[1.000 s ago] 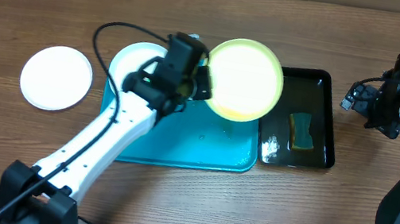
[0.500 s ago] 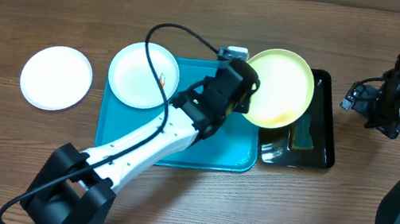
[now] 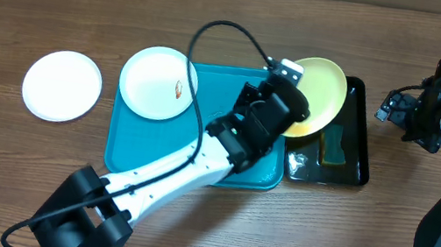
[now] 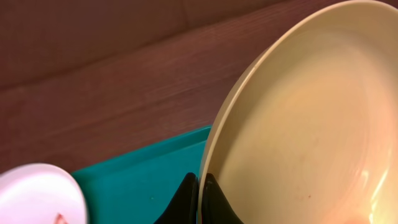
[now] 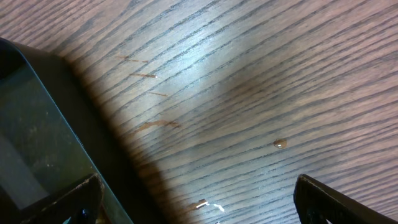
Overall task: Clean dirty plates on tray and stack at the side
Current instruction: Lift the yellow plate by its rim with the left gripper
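My left gripper [image 3: 287, 107] [image 4: 200, 200] is shut on the rim of the pale yellow-green plate [image 3: 320, 97] [image 4: 311, 124] and holds it tilted over the left part of the black tray [image 3: 353, 136]. A white plate [image 3: 156, 82] with an orange-brown smear lies on the left end of the turquoise tray [image 3: 154, 153]; its edge shows in the left wrist view [image 4: 37, 193]. Another white plate [image 3: 62, 85] lies on the table to the left of the tray. My right gripper [image 5: 196, 199] is open and empty above the bare table, right of the black tray's edge [image 5: 37, 143].
The black tray holds a green-and-yellow sponge [image 3: 335, 146] and a white foamy spot [image 3: 296, 159]. A black cable [image 3: 217, 30] loops up from my left arm. Small droplets and smears lie on the wood [image 5: 280, 144].
My left arm has carried the yellow-green plate to the right, from above the turquoise tray to over the black tray, tilting it more. The right arm has not moved.
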Controlling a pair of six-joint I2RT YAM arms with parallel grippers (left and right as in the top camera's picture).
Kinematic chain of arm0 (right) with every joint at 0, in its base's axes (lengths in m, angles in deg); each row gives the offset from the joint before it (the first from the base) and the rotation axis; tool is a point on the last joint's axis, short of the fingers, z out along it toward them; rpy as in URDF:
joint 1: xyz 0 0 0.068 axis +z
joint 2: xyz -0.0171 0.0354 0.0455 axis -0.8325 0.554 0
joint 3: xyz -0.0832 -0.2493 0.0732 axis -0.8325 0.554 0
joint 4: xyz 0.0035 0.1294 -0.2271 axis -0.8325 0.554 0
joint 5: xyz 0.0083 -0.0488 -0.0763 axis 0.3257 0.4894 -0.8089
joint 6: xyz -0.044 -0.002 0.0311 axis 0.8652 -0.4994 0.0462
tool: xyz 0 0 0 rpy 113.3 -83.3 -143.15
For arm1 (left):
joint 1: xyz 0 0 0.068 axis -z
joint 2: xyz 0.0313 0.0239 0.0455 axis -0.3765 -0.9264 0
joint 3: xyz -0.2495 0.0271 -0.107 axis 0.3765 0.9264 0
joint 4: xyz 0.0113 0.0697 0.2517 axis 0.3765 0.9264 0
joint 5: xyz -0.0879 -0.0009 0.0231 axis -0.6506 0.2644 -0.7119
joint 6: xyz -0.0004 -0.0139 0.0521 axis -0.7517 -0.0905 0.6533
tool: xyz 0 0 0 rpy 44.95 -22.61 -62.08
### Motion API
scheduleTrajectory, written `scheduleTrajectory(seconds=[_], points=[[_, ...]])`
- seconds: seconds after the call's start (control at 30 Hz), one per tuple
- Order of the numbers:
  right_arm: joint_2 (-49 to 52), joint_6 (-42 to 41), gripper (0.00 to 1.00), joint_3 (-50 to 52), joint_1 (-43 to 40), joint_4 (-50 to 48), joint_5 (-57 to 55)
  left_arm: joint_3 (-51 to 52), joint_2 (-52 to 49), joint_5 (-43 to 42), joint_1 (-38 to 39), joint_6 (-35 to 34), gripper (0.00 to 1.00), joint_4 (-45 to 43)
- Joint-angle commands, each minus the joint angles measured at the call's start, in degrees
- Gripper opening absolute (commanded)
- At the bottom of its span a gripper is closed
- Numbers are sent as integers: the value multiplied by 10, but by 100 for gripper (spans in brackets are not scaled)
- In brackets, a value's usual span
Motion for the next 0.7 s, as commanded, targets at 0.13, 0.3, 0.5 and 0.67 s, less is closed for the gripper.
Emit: scheduleTrajectory(seconds=[0.13, 0.3, 0.5, 0.67], points=[[-1, -5, 100, -15, 0, -3, -6, -15, -4, 177, 54, 154, 4, -68], [-1, -5, 100, -15, 0, -3, -6, -15, -4, 219, 80, 239, 4, -120], [-1, -5, 100, -15, 0, -3, -6, -15, -4, 259, 110, 366, 4, -190], [-1, -5, 100, -15, 0, -3, -6, -15, -4, 265, 120, 417, 4, -226]])
